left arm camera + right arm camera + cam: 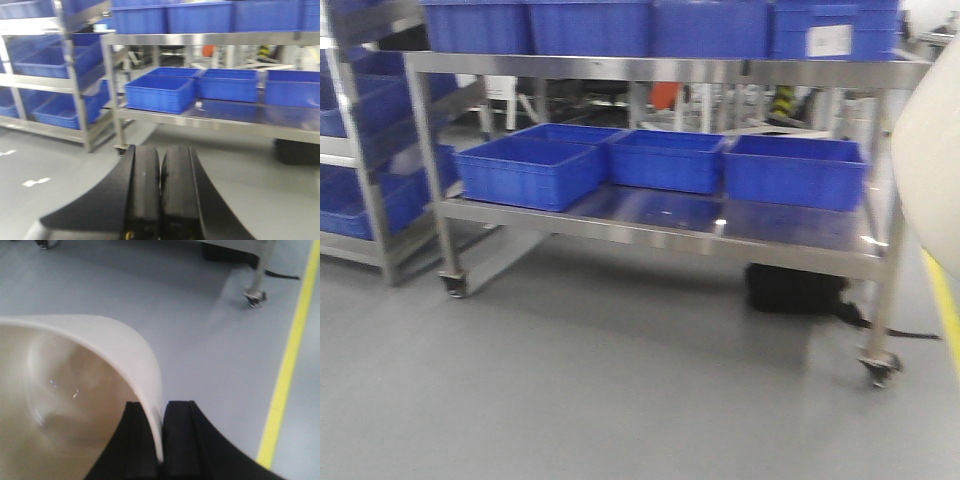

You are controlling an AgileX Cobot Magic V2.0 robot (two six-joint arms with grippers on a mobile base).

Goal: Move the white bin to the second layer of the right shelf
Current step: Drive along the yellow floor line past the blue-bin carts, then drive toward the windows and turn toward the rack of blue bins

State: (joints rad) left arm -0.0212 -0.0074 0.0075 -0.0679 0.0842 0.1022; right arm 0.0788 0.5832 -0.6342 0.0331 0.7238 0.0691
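Front view: a stainless wheeled trolley [650, 225] stands on the grey floor [620, 390]. Its lower deck carries 4 blue crates [530, 170], and more blue crates line the top deck. A steel rack [375, 215] at the far left also holds blue crates. A black object [795, 288] sits on the floor under the trolley; blur hides what it is. The white bin [930, 160] fills the right edge of the view, off the floor, with only a curved stretch of wall visible. It is clear of the trolley and nearer the camera.

Left wrist view: the left pincer [160, 150] is closed, its 2 black fingers [145, 190] pressed side by side with nothing between them. It points toward the trolley and the rack.

Right wrist view: the right pincer [159, 407] is clamped on the bin's wall, 1 finger inside and 1 outside, with the rim between them. The glossy interior is in view. Below are grey floor, a yellow floor line [285, 375] and 2 trolley casters [254, 296].
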